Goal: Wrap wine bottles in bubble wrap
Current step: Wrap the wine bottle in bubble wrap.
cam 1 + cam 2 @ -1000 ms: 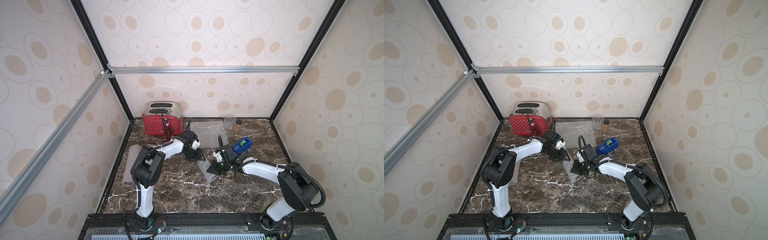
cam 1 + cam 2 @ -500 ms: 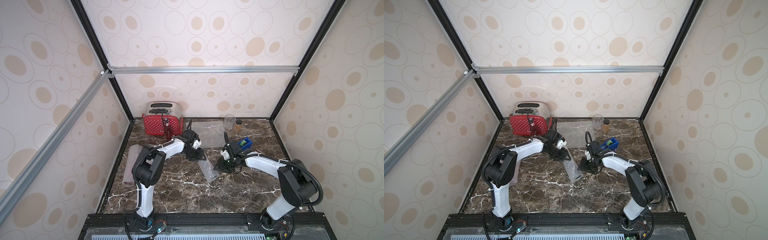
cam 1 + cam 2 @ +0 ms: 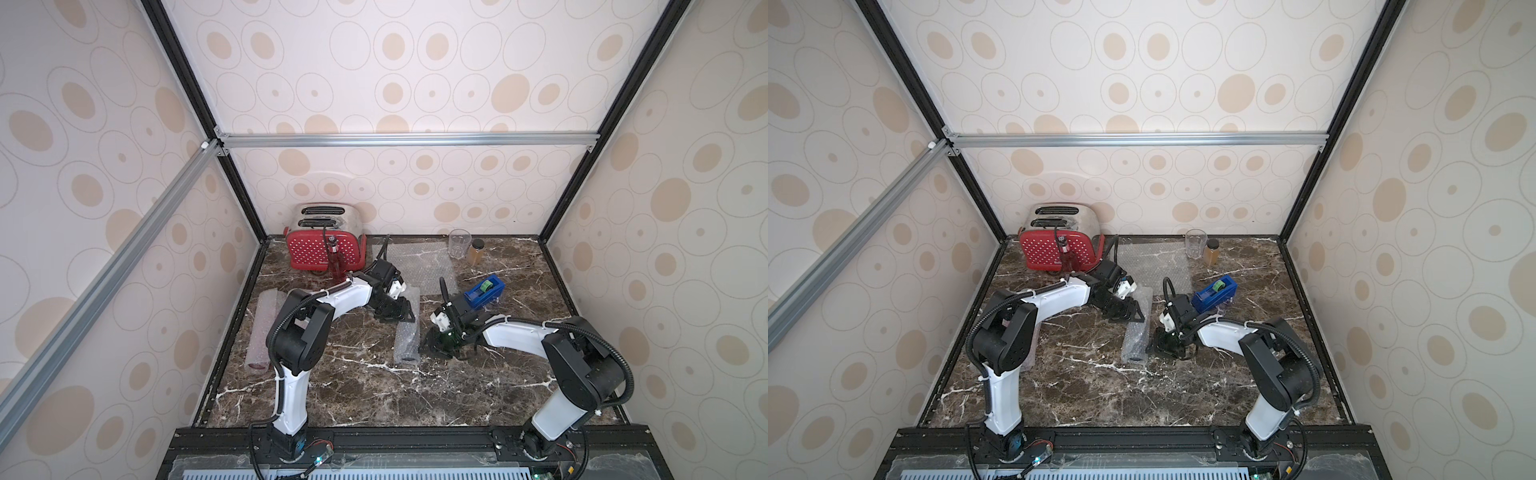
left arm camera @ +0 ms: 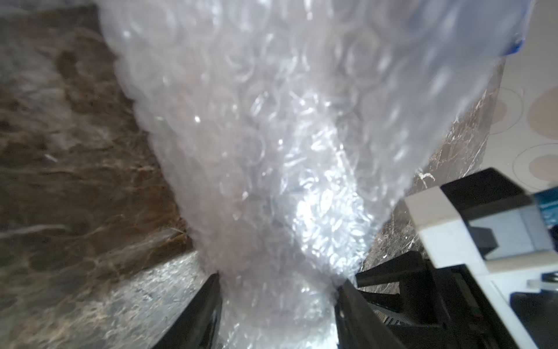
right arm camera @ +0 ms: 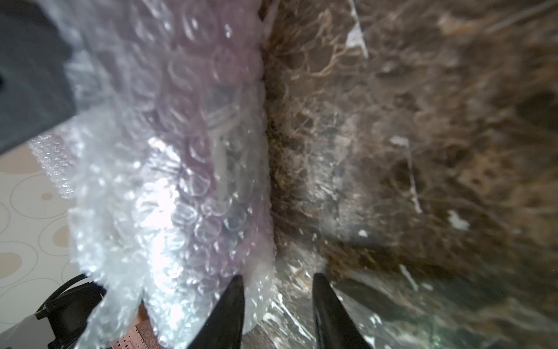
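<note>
Between the left fingers [image 4: 202,320]: the middle part of the rolled bubble wrap [image 4: 271,151], touching both inner faces, so this is a pinch grip on the wrap itself. In both top views the roll lies flat on the tabletop [image 3: 374,395], running past the left fingers toward the right fingers [image 5: 229,320]. Right fingers are spread, with bare marble visible in the gap and nothing gripped. One of them rests against the roll's side edge and the other stands clear of it on the marble. A faint purplish tint shows through the wrap close to the right fingers; the contents cannot be made out clearly. Beyond the left fingers, toward the back wall, a flat sheet of bubble wrap [image 3: 419,266] lies spread on the tabletop. Behind the left arm and well apart from both pairs of fingers, a wine bottle [image 3: 336,264] with red liquid stands upright just in front of the red toaster [image 3: 311,249]. On the far side of the left arm from its fingers, a second wrapped roll [image 3: 264,328] lies along the tabletop edge, its near end reddish. A blue tape dispenser [image 3: 484,289] sits near the right wrist, behind the right fingers. A glass [image 3: 459,243] and an amber jar [image 3: 476,251] stand side by side at the back wall.
</note>
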`<state>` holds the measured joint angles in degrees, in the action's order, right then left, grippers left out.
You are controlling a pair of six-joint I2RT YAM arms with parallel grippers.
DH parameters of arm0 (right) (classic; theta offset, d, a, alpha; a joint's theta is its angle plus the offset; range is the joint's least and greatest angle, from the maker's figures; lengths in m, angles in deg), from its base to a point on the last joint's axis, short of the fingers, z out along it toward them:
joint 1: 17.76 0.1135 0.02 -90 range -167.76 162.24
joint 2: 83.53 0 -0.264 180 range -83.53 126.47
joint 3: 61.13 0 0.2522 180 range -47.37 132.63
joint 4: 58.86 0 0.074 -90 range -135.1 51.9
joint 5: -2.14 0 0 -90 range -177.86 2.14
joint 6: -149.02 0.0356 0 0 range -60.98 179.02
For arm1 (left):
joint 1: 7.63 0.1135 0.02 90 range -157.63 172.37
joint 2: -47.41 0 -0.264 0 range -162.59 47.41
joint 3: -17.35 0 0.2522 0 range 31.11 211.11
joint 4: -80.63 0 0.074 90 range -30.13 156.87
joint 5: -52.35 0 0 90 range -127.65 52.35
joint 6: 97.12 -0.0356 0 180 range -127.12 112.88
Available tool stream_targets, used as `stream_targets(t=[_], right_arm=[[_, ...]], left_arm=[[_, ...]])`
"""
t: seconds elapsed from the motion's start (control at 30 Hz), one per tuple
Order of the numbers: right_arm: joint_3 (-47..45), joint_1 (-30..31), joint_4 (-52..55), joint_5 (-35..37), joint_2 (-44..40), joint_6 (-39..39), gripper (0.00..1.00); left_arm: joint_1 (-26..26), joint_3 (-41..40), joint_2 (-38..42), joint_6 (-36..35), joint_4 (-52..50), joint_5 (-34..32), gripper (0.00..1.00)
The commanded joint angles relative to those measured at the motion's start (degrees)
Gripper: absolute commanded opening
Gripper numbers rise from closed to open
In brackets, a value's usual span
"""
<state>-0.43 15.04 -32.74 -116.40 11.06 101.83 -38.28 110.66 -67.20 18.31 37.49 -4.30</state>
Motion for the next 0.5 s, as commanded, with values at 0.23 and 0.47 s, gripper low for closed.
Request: stream_targets(t=[0.23,0.47], right_arm=[[-0.87,-12.53,8.05,9.22,-19.36,-0.80,0.41],[-1.98,-27.44,1.63,6.67,-20.74,0.16,0.45]], left_arm=[[-0.59,-2.97,-2.55,-2.23,-4.57,-5.56,0.56],[-0.95,-2.21,-3.68,-0.91,-4.86,-5.39,0.55]])
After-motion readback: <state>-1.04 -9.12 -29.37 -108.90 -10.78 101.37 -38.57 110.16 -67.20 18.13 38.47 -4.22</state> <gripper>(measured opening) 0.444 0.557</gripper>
